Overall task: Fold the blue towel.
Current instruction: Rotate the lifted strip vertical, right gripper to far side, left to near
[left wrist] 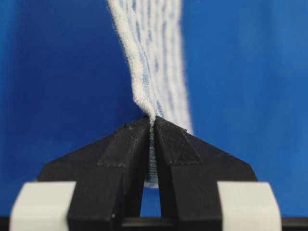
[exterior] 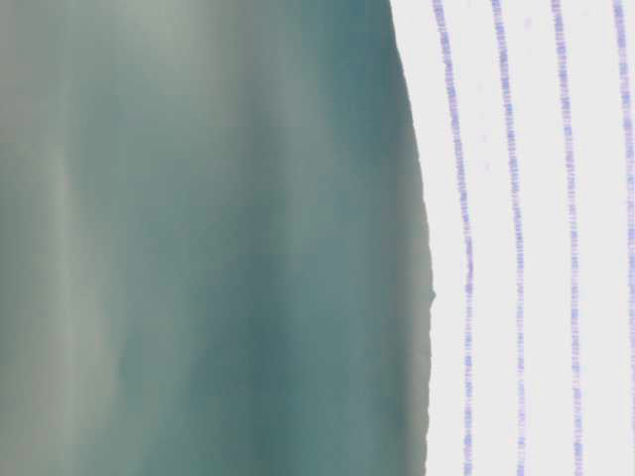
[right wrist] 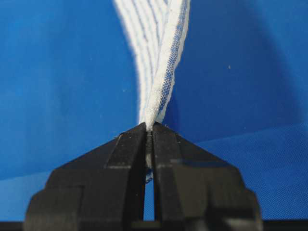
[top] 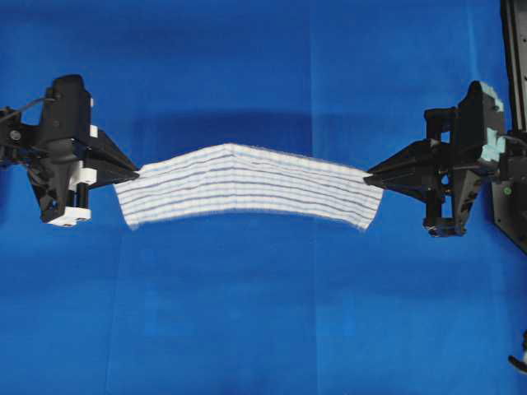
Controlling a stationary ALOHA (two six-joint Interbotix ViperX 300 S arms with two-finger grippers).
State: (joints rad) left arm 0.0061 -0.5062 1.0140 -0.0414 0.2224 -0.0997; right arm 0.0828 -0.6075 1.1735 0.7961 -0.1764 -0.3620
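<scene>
blue-striped towel [top: 247, 183] edges between pinching fingers [top: 123, 169]

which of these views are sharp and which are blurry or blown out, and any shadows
Overhead view: evenly lit and sharp, the blue-striped towel casting a soft dark shadow on the table covering behind it. Table-level view: towel overexposed at right, the rest a blurred teal smear. Left wrist view: left claw sharp, towel blurring with distance. Right wrist view: right claw and nearby towel edge sharp.

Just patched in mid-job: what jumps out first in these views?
The blue-striped towel hangs stretched in mid-air across the middle of the blue table covering, sagging at its corners. The left pincer and right pincer each clamp one end, jaws shut on the cloth.
</scene>
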